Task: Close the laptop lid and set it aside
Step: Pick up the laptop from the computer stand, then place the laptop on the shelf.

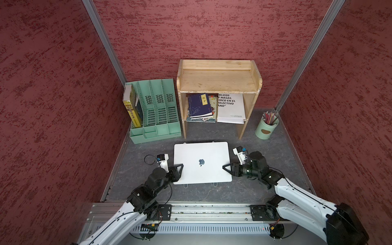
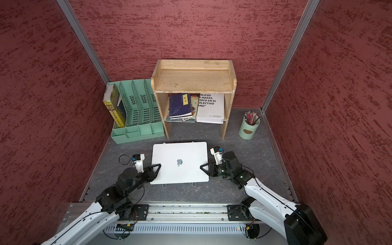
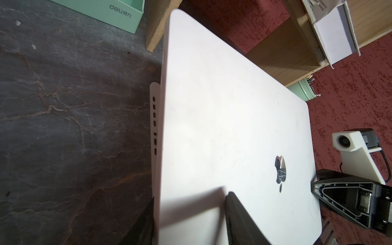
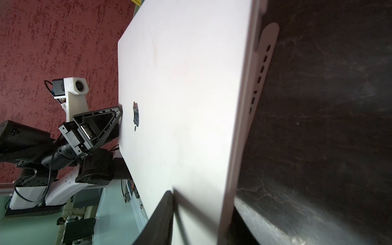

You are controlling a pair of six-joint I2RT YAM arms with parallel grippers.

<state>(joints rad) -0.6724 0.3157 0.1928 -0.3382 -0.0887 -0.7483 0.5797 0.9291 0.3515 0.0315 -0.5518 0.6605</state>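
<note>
1. Laptop (image 1: 203, 152): closed, resting on a white stand (image 3: 154, 118) in the middle of the table (image 1: 254, 186), just in front of the shelf (image 1: 218, 80).
2. Lid (image 1: 214, 171): fully down, logo (image 1: 201, 162) facing up, bare except at the two side edges.
3. Left gripper (image 1: 180, 168): at the laptop's left edge, toward the front. Not yet clamped on the laptop, with one finger (image 3: 239, 220) lying on the lid and the other (image 3: 144, 224) under the edge, beside the stand.
4. Right gripper (image 1: 226, 167): at the right edge, opposite the left gripper. Fingers astride the edge, one (image 4: 161, 218) over the lid, the other beneath. Cannot tell whether pressed tight or only close.
5. Behind and to the left of the laptop: green file rack (image 1: 157, 110), with books (image 1: 132, 106) in its leftmost slot.
6. Back right: green cup (image 1: 266, 129) of pencils (image 1: 269, 116), well apart from the laptop.
7. Under the shelf top: a book stack (image 1: 200, 106) and, beside it, a white book (image 1: 231, 108) with black lettering.
</note>
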